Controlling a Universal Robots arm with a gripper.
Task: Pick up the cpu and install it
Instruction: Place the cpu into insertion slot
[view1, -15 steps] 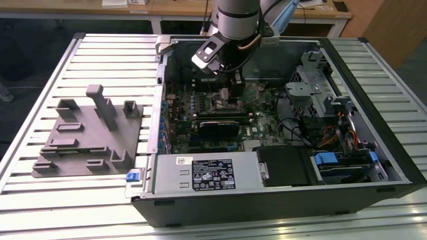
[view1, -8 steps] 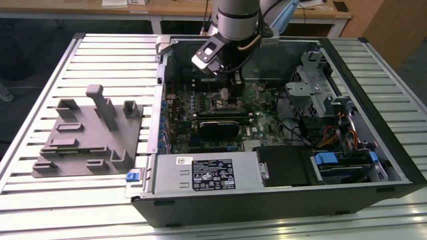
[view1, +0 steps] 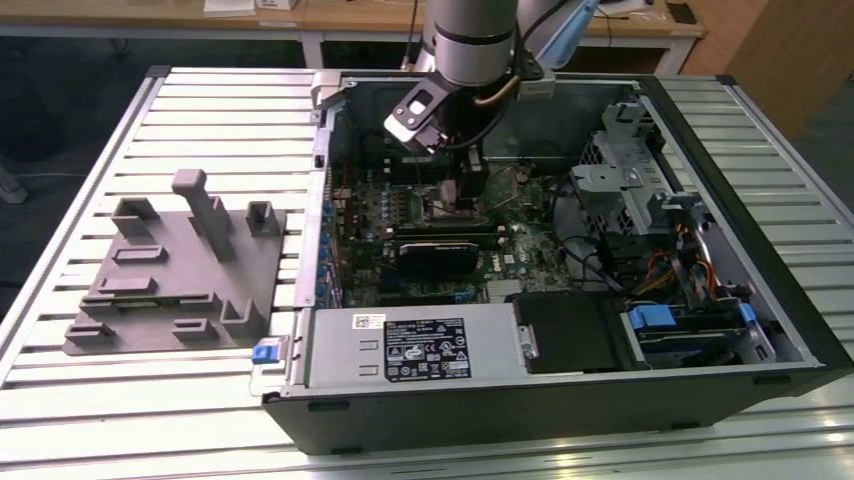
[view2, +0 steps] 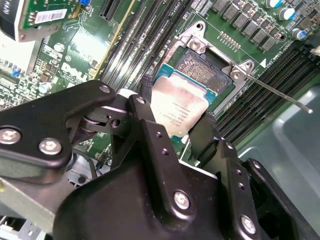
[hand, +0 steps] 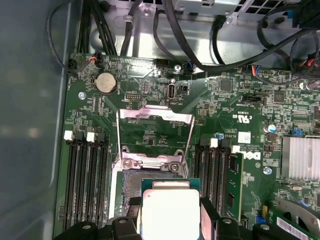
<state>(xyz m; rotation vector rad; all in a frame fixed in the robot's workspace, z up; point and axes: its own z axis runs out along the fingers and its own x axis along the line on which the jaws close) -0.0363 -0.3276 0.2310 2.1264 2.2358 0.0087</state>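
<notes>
The cpu (view2: 176, 106), a small square chip with a silvery top and green rim, is held between my gripper's (view2: 177, 122) two black fingers (view2: 145, 117). It hangs just above the open socket (view2: 205, 67) on the green motherboard, partly overlapping it and tilted. In the first wrist view the cpu (hand: 170, 212) sits between the fingers (hand: 125, 227), with the socket's load plate (hand: 155, 117) flipped up behind it. In the exterior view my gripper (view1: 461, 190) reaches down into the open computer case (view1: 561, 400) over the motherboard.
The socket's thin lever (view2: 280, 92) sticks out sideways. Memory slots (hand: 85, 175) flank the socket. A black heatsink block (view1: 434, 255) and a labelled power supply (view1: 427, 345) sit in the case. A grey fixture plate (view1: 174, 270) lies at the exterior view's left.
</notes>
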